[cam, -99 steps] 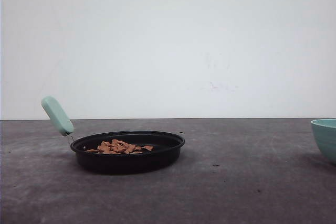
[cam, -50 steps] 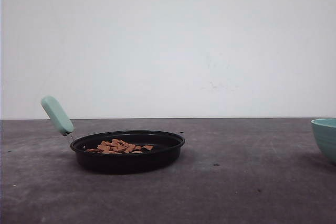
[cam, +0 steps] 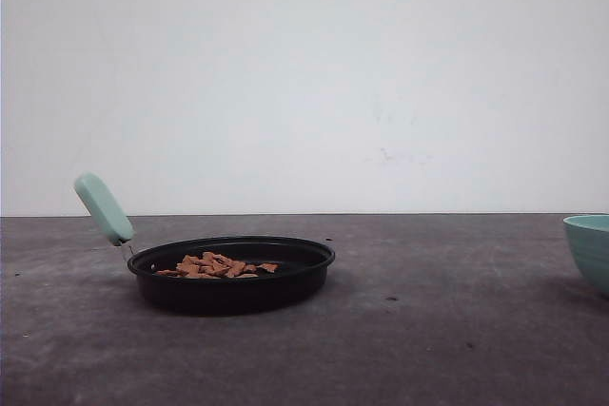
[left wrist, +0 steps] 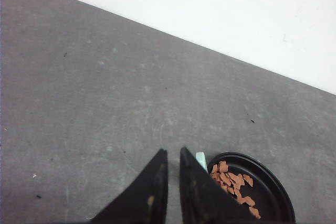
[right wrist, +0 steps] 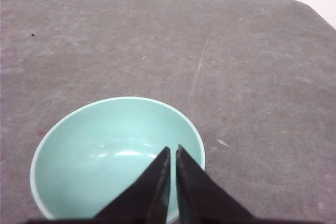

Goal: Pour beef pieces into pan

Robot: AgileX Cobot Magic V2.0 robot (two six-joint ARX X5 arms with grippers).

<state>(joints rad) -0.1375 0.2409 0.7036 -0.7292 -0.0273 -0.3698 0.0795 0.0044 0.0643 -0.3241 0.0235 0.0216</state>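
The black pan (cam: 231, 274) sits on the dark grey table (cam: 428, 330), left of centre in the front view, with its pale green handle (cam: 104, 209) rising up and away to the left. The beef pieces (cam: 217, 266) lie in a small heap inside the pan, mostly toward its left half, resting on the pan floor. At the far right edge of the table stands a teal bowl (cam: 588, 249), well apart from the pan and only partly in the frame. Behind the table is a plain white wall (cam: 304, 73).

From the left wrist camera, the left gripper (left wrist: 172, 153) hangs above bare table with its two dark fingers (left wrist: 157, 174) drawn close, only a thin slit between them and nothing held. The pan (left wrist: 268, 192) and beef pieces (left wrist: 231, 181) appear just beside the fingers, with a bit of the green handle (left wrist: 201, 158) peeking out.

From the right wrist camera, the right gripper (right wrist: 172, 149) is above the teal bowl (right wrist: 105, 156), fingers likewise nearly together and holding nothing. The bowl's inside looks bare and glossy.

No brand, label or writing can be read on the pan, the bowl or the table.
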